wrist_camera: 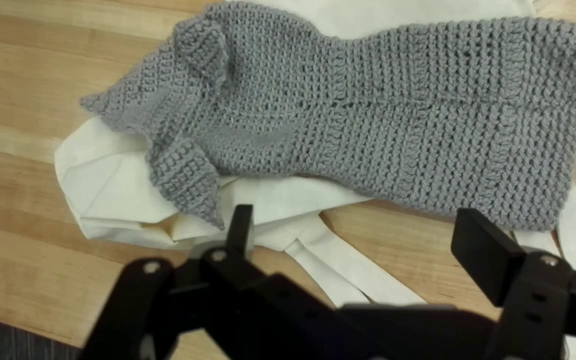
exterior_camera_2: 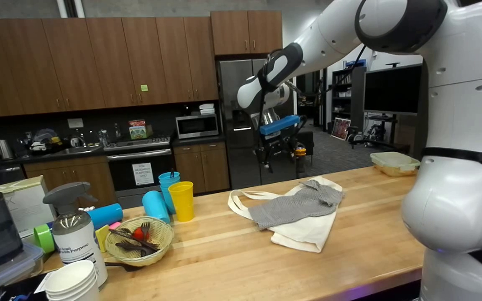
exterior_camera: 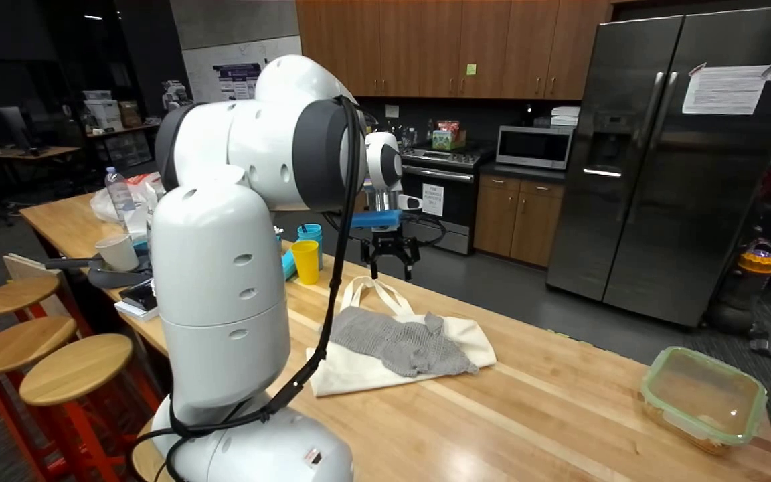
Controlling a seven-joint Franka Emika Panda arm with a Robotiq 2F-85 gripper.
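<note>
While the gripper (wrist_camera: 354,220) hangs clear of the gray cloth (wrist_camera: 378,110), its fingers (wrist_camera: 488,252) stand wide. The cloth lies over a cream bag (wrist_camera: 113,185) on the wooden table (exterior_camera_2: 224,263).

"Make out the arm (exterior_camera_2: 326,48)?"

"Yes: upright to the elbow (exterior_camera_2: 406,25), bent sharply there, then sloping down to the wrist (exterior_camera_2: 262,95)."

"And down at the tool (wrist_camera: 355,225)?"

"Pointing downward, spread wide apart at the fingers (wrist_camera: 488,252)."
</note>
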